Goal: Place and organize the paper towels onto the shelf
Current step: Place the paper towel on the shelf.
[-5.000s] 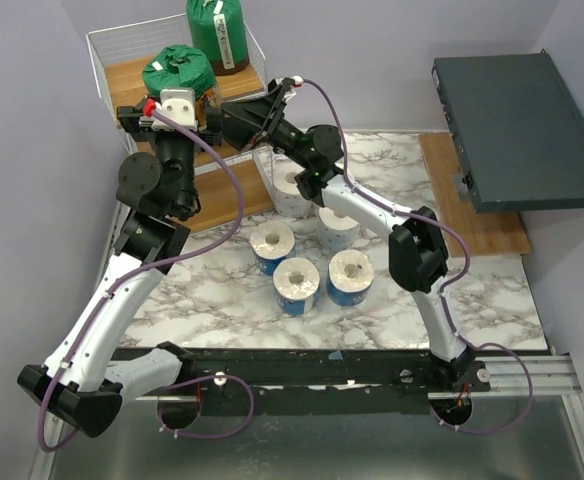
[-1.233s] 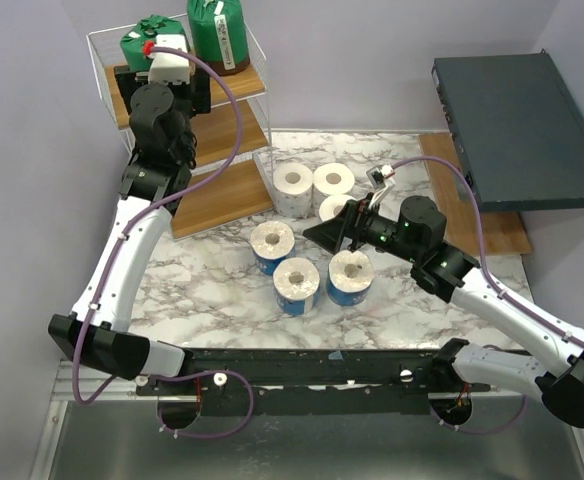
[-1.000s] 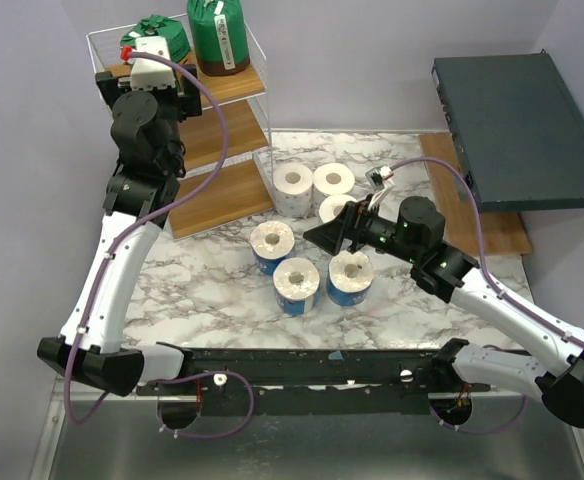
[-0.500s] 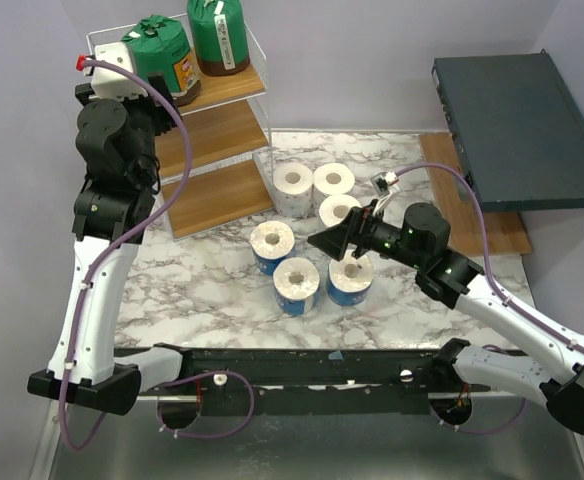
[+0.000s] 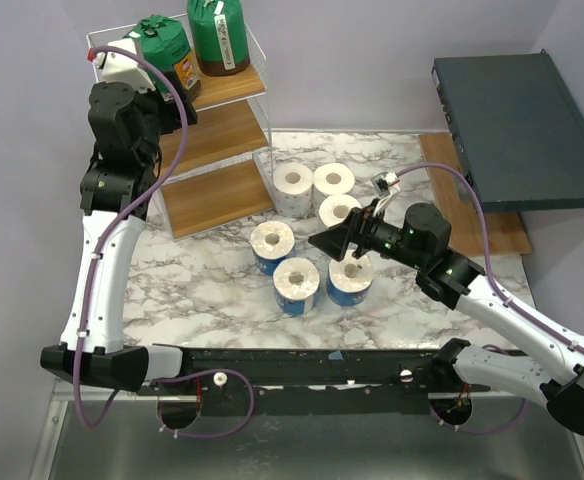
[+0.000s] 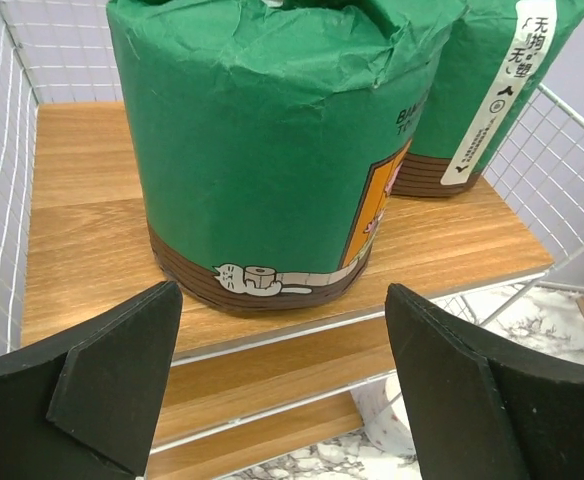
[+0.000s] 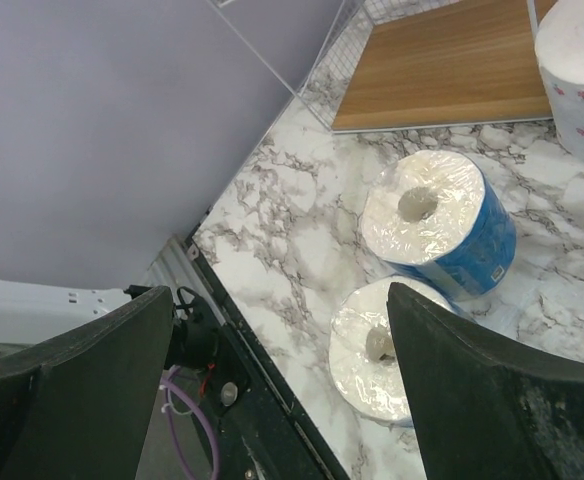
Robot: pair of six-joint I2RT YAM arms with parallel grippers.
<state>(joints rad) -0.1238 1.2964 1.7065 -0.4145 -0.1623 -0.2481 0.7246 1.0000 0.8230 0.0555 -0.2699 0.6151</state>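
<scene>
Two green-wrapped paper towels [image 5: 162, 45] [image 5: 217, 35] stand upright on the top board of the white wire shelf [image 5: 227, 130]. My left gripper [image 5: 177, 90] is open and empty, just in front of the nearer green roll [image 6: 262, 150], not touching it; the second green roll [image 6: 482, 90] stands behind on the right. Three blue-printed rolls [image 5: 272, 245] [image 5: 297, 283] [image 5: 350, 280] and three white rolls [image 5: 292, 185] [image 5: 332, 180] [image 5: 339, 208] stand on the marble table. My right gripper [image 5: 324, 241] is open and empty above the blue rolls [image 7: 437, 225] [image 7: 382, 345].
A dark grey flat box [image 5: 517, 130] lies at the right on a wooden board [image 5: 472, 220]. The shelf's middle and bottom boards [image 7: 442, 70] are bare. A flower-printed white roll [image 7: 582, 70] stands beside the shelf's corner. The black rail [image 5: 302, 365] runs along the near table edge.
My left gripper set the green roll upright on the top board, let go and drew back. My right arm left the shelf and now hovers over the blue rolls.
</scene>
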